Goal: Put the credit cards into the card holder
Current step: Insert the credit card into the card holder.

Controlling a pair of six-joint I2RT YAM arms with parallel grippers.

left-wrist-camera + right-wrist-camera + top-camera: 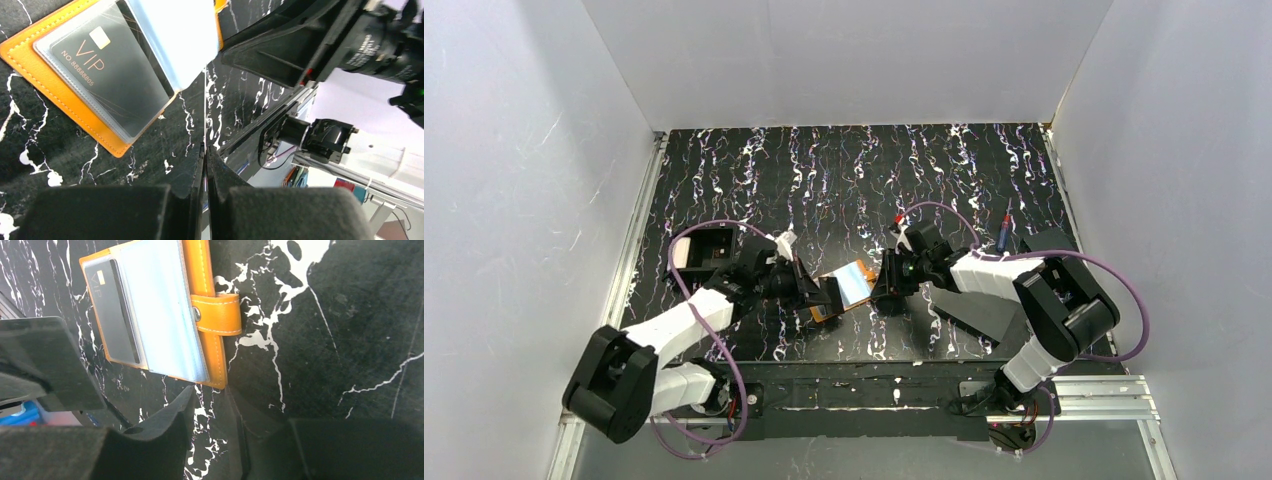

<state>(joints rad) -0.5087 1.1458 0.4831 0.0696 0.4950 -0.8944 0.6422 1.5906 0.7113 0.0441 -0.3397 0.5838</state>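
The orange card holder [852, 287] lies open on the black marbled table between my two grippers. It shows in the left wrist view [60, 97] and in the right wrist view [216, 347], with its snap tab [217, 314] pointing right. A black VIP card [102, 75] sits in a clear sleeve, and a pale sleeve [160, 310] lies folded over part of it. My left gripper [206, 150] is shut on a thin card seen edge-on [205, 110], just beside the holder's near edge. My right gripper [212, 392] is open and empty, at the holder's other edge.
A small black open box [704, 250] stands at the left behind the left arm. A flat black rectangle [979, 315] lies under the right arm. A screwdriver with a blue and red handle [1004, 232] lies at the right. White walls enclose the table.
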